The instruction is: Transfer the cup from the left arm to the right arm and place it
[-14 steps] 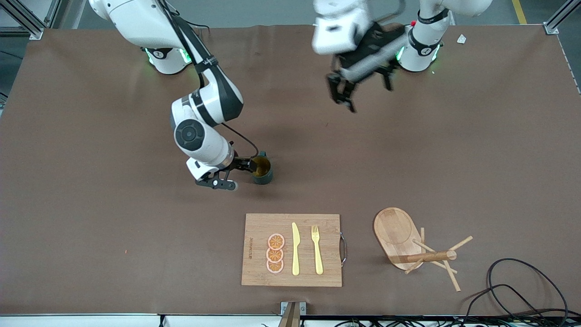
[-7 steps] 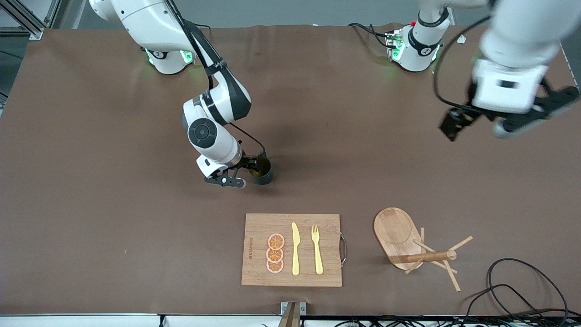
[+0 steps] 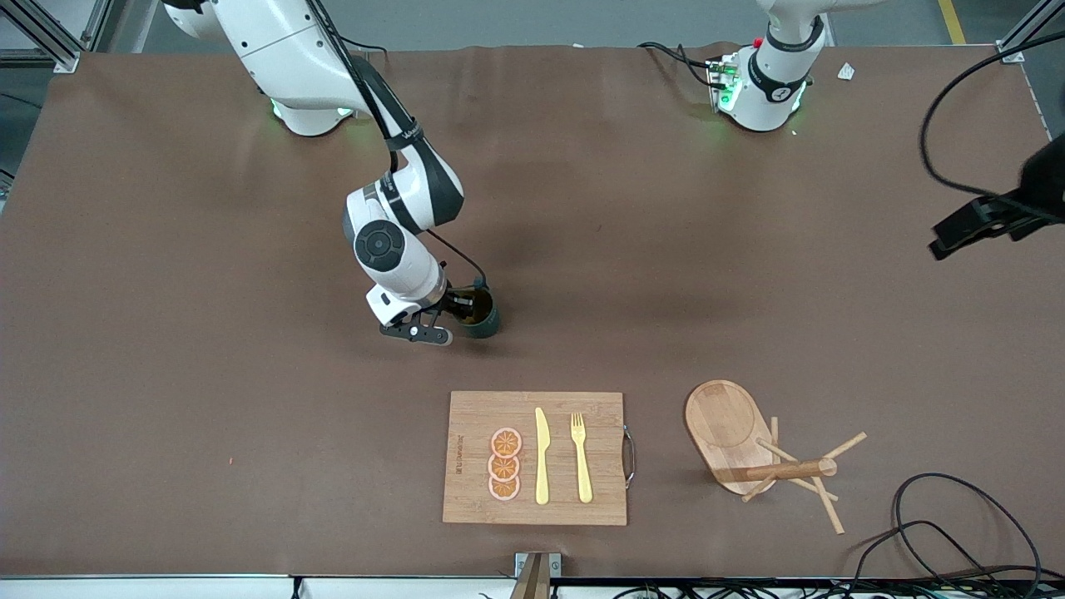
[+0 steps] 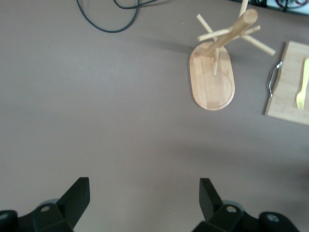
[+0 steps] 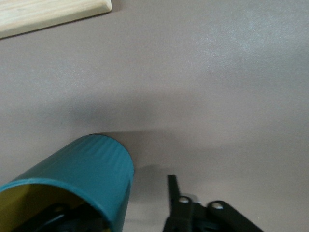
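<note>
The cup [image 3: 481,314], dark teal with a yellowish-brown inside, stands on the brown table near its middle. It also shows in the right wrist view [image 5: 91,166]. My right gripper [image 3: 449,319] is low at the cup, half open and closing. One finger reaches inside the cup, and the other finger [image 5: 172,193] is outside with a gap between it and the cup's wall. In the right wrist view the gripper [image 5: 118,208] straddles that wall. My left gripper [image 3: 957,235] is up in the air at the left arm's end of the table, open and empty [image 4: 144,198].
A wooden cutting board [image 3: 466,416] with orange slices [image 3: 504,464], a yellow knife [image 3: 542,456] and a fork [image 3: 580,456] lies nearer the front camera than the cup. A wooden mug rack [image 3: 732,433] stands upright beside it. Black cables [image 3: 957,516] lie at the corner.
My left arm has swung from over the table's middle out to the left arm's end of the table. My right wrist has shifted slightly at the cup; the cup has barely moved.
</note>
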Action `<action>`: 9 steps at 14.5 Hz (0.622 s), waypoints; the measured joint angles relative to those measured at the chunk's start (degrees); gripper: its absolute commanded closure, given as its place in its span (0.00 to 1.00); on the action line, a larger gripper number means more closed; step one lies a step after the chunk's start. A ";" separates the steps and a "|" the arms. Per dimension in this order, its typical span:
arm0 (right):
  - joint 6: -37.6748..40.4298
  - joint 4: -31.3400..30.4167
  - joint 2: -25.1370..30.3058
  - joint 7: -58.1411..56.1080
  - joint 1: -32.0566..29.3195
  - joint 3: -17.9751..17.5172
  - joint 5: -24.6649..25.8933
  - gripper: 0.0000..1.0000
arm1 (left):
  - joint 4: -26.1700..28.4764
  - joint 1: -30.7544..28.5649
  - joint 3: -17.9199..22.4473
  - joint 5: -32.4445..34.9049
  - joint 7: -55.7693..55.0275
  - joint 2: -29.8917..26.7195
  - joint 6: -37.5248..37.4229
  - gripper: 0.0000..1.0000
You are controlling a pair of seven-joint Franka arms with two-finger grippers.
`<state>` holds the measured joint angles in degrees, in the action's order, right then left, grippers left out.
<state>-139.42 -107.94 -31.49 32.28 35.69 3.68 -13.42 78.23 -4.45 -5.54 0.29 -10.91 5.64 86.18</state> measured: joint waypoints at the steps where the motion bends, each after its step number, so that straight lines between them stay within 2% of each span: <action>1: 0.00 0.10 0.01 -2.26 0.00 0.09 0.04 1.00 | 1.42 -0.37 1.28 -1.04 2.63 -1.31 -0.29 0.00; 5: 1.98 0.42 0.38 -23.41 -1.69 1.08 0.00 1.00 | 9.53 0.01 0.09 -1.87 3.98 -7.75 -0.66 0.00; 9: 8.98 1.22 3.37 -43.40 -7.29 1.47 0.02 1.00 | 13.31 0.20 -1.93 -1.87 3.87 -10.72 -0.53 0.00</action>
<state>-130.44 -106.72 -28.12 -11.13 28.40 5.14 -13.40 91.54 -4.24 -7.46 -1.58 -7.04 -5.08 85.65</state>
